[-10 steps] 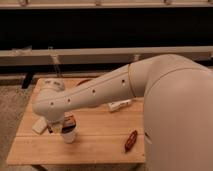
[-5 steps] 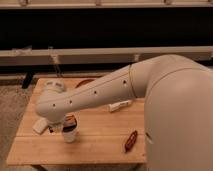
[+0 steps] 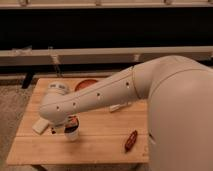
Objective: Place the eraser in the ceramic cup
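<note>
Ceramic cup (image 3: 72, 134) on table (image 3: 100, 142), front-L part. Gripper (image 3: 68, 124) right over cup. Flat block (image 3: 40, 125) just L of cup. Bowl (image 3: 88, 84) behind cup, nr far edge. Oblong obj (image 3: 131, 140) well R of cup.

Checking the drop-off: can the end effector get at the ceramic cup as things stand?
Probably yes: the end effector is right above the ceramic cup, and nothing visible stands between them.

gripper (image 3: 70, 125) nudged slightly right, over ceramic cup (image 3: 72, 135)
</note>
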Robot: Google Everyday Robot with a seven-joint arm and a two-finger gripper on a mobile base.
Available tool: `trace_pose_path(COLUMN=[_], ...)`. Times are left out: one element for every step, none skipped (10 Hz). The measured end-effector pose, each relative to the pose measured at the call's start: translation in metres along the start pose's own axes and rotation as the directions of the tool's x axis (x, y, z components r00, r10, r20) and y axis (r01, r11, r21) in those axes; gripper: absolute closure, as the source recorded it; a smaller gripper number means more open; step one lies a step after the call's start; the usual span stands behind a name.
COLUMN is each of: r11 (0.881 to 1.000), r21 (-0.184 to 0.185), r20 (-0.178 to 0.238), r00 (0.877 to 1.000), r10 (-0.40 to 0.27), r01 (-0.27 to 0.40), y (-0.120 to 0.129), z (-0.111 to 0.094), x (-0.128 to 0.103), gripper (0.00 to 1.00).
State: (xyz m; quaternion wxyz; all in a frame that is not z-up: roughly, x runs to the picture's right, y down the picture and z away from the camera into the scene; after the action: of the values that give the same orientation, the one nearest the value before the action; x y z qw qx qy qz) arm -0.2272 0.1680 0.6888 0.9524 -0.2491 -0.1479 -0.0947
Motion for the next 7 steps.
trace_pose_path(r11=[1.0, 1.0, 1.0, 1.0, 1.0, 1.0, 1.0], r21=[0.002, 0.004, 0.006, 0.006, 0.006, 0.006, 0.007], r20=[0.001, 0.002, 0.002, 0.003, 0.003, 0.004, 0.004], r00=[1.0, 1.0, 1.0, 1.0, 1.0, 1.0, 1.0], r10=[0.002, 0.004, 0.004, 0.004, 0.005, 0.005, 0.005], r01=[-0.002, -0.004, -0.004, -0.004, -0.005, -0.005, -0.005], y=[-0.0001, -0.0001, 0.0001, 0.0006, 0.0012, 0.0019, 0.0022], z=[0.0003, 0.0007, 0.0012, 0.0019, 0.0026, 0.003, 0.0033], x=[-0.0001, 0.0002, 0.0013, 0.0026, 0.0038, 0.005, 0.0055], gripper=[0.67, 0.67, 0.64, 0.57, 0.47, 0.35, 0.26])
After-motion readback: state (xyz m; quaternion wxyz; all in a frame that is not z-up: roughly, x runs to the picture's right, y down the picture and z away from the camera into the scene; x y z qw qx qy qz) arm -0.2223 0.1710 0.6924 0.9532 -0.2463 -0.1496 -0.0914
